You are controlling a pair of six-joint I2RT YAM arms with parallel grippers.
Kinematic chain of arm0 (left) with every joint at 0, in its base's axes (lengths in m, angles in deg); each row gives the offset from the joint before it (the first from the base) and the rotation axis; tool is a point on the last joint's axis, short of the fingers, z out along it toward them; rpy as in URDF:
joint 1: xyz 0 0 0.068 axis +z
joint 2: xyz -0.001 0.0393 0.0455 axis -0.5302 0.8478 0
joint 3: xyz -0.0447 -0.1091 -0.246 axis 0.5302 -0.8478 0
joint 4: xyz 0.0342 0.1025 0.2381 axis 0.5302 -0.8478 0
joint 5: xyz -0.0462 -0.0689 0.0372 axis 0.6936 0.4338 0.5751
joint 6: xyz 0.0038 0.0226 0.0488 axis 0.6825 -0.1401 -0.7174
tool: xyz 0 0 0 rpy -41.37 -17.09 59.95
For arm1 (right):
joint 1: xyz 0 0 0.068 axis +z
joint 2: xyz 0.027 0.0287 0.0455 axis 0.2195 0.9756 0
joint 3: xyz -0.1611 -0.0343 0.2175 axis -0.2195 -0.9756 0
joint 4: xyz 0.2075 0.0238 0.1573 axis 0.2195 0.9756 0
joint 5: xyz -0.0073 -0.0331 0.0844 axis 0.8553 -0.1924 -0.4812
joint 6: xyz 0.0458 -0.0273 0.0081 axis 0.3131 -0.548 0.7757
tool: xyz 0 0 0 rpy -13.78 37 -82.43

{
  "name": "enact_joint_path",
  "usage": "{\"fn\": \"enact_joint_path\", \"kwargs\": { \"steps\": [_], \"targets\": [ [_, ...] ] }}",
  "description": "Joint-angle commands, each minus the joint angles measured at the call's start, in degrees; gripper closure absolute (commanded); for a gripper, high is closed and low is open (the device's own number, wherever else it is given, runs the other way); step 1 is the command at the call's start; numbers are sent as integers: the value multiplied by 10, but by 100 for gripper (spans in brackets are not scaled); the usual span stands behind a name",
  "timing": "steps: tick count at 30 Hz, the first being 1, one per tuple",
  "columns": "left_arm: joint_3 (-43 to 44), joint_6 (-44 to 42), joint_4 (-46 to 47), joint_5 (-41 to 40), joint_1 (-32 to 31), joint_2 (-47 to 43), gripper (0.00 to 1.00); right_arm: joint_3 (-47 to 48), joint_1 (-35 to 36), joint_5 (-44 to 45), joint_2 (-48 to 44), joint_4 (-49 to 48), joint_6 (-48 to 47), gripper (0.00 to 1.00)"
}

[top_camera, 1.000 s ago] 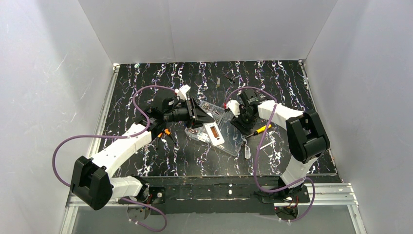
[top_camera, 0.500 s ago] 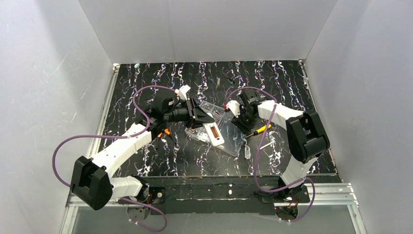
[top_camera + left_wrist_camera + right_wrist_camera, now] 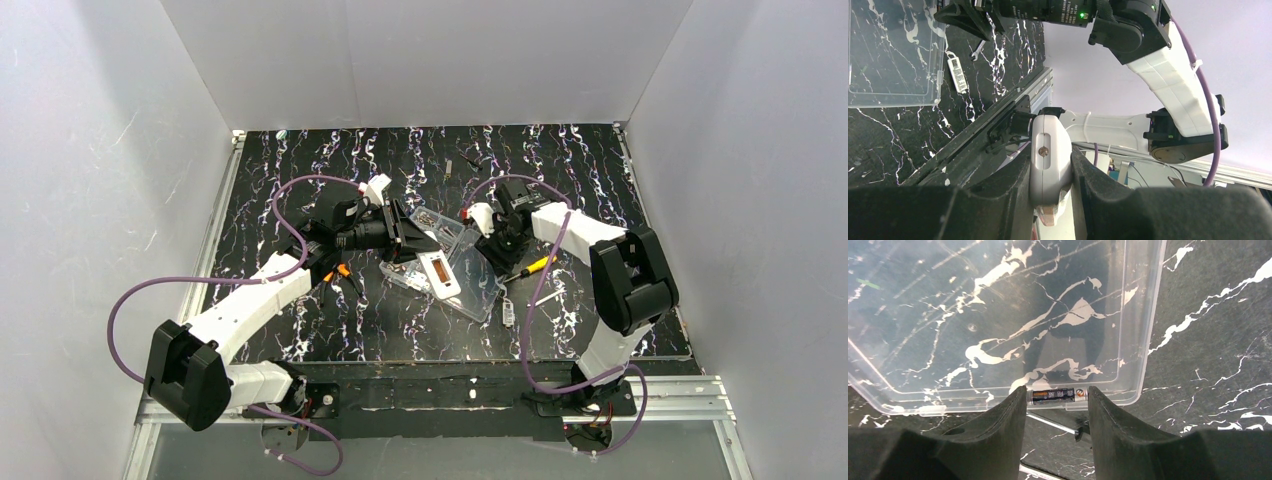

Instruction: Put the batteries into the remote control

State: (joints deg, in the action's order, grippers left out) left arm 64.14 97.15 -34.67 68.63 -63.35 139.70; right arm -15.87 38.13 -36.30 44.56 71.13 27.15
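Clutter on the black marbled table point(image 3: 300, 180): a clear organiser box point(image 3: 480, 290) lies between the arms, and a yellow-handled screwdriver point(image 3: 539, 264) lies just right of it, beside the right wrist. The left gripper point(image 3: 1049, 152) is pressed tight on the remote control point(image 3: 1048, 135), which sticks out past its fingertips and overlaps the box in the top view. The right gripper point(image 3: 1057, 391), fingers apart, brackets a battery point(image 3: 1058, 395) end to end at the box's edge, both fingers seeming to touch it.
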Motion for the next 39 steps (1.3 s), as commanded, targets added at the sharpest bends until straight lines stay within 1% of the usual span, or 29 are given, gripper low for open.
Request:
{"fn": "enact_joint_path", "kwargs": {
  "steps": [1, 6, 13, 17, 21, 25, 29, 32, 33, 34, 35, 37, 39],
  "targets": [
    [20, -3, 9, 16, 2, -9, 100, 27, -3, -53, -44, -1, 35, 58],
    [16, -3, 8, 14, 2, -11, 100, 17, -3, -58, -82, -14, 71, 57],
    [12, -2, 10, 15, 2, -13, 100, -23, -5, 15, -126, -5, 137, 57],
    [11, 0, 17, 14, 2, -12, 100, -46, -12, 19, -138, -5, 165, 55],
    [11, 4, 23, 16, 2, -9, 100, -53, -29, 37, -135, -12, 196, 55],
    [13, 1, 18, 17, 2, -9, 100, -57, -62, 60, -135, -37, 227, 56],
    [7, 2, 22, 18, 2, -6, 100, -40, -96, 109, -106, -62, 247, 58],
    [5, 5, 26, 21, 2, -2, 100, -5, -103, 153, -63, -63, 256, 59],
    [11, 4, 26, 24, 2, 1, 100, 14, -106, 174, -34, -61, 268, 58],
    [19, -5, 14, 26, 2, 1, 100, 40, -112, 199, -4, -55, 292, 55],
    [21, -11, 7, 26, 2, -2, 100, 53, -116, 203, 11, -54, 303, 53],
    [18, -13, 3, 25, 3, -5, 100, 65, -121, 195, 24, -58, 341, 52],
    [12, -10, 8, 23, 3, -10, 100, 89, -124, 208, 39, -55, 400, 52]
  ]
}}
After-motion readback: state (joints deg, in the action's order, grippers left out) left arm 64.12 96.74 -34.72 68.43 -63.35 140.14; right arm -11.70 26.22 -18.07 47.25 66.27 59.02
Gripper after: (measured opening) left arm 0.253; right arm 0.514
